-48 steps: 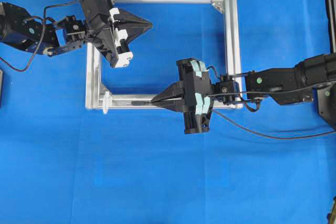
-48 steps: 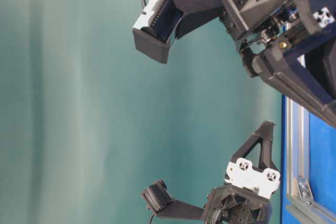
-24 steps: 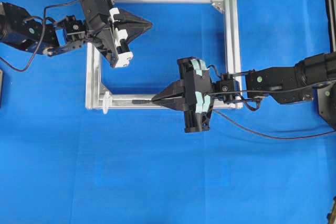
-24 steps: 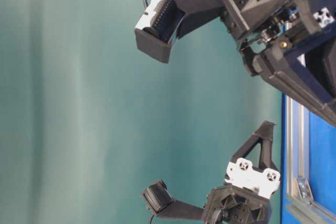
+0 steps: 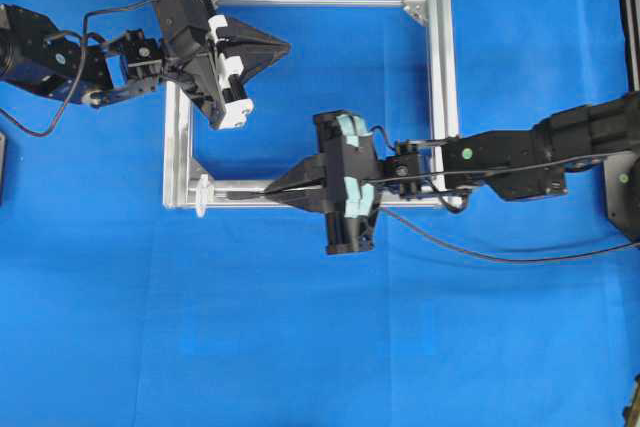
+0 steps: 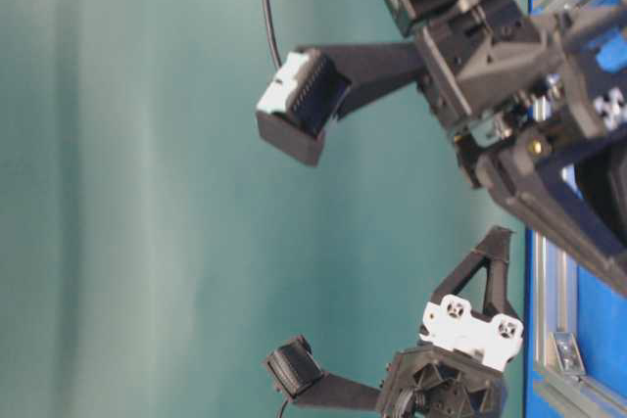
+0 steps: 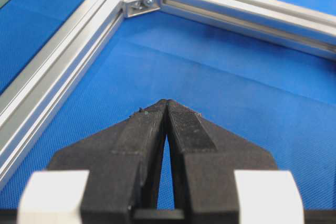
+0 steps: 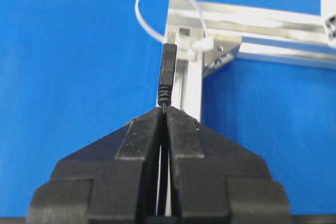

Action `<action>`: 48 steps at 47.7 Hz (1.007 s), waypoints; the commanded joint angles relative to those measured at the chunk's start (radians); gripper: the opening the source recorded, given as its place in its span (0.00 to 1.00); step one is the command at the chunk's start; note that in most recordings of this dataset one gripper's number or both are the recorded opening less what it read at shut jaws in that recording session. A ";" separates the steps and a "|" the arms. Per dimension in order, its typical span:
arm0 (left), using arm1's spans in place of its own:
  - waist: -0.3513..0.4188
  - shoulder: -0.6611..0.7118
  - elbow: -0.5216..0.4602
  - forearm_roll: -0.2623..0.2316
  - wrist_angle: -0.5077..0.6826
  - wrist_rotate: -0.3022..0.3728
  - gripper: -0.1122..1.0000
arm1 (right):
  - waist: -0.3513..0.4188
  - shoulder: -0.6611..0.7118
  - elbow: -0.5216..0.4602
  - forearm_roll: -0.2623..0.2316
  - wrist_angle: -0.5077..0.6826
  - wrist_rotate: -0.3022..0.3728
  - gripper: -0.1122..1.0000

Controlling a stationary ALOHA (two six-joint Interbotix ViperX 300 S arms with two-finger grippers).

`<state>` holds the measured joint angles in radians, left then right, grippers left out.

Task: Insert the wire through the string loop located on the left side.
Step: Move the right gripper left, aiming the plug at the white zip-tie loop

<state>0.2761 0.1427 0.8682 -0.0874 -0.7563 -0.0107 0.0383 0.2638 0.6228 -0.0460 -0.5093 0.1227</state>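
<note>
Currently, near to far along the right wrist view:
Right gripper (image 8: 164,113): fingers pressed together on the wire (image 8: 167,74), pinching it just behind the plug.
Plug tip: sticks out ahead of the fingertips, aimed at the frame's corner, its silvery end short of the string loop (image 8: 157,3).
String loop: whitish, standing off the corner of the aluminium frame (image 8: 252,24); nothing passes through it yet.
Overhead: right gripper (image 5: 275,187) lies along the frame's lower bar, loop (image 5: 203,194) further left at the corner.
Left gripper (image 7: 167,109): closed on nothing, hovering over the blue mat inside the frame, well apart from the loop.
Progress: wire grasped and lined up; threading remains.
</note>
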 commanded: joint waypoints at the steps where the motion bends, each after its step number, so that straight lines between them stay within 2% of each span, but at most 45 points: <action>1: 0.002 -0.032 -0.006 0.003 -0.006 -0.002 0.10 | -0.002 0.000 -0.043 -0.003 -0.006 0.002 0.11; 10: 0.002 -0.035 0.000 0.002 -0.006 -0.002 0.10 | -0.002 0.018 -0.067 -0.002 -0.005 0.002 0.11; 48: 0.003 -0.040 0.012 0.003 -0.006 0.000 0.10 | -0.002 0.018 -0.064 -0.002 0.008 0.002 0.11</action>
<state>0.2761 0.1319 0.8882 -0.0874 -0.7563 -0.0107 0.0383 0.2991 0.5752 -0.0476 -0.4985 0.1227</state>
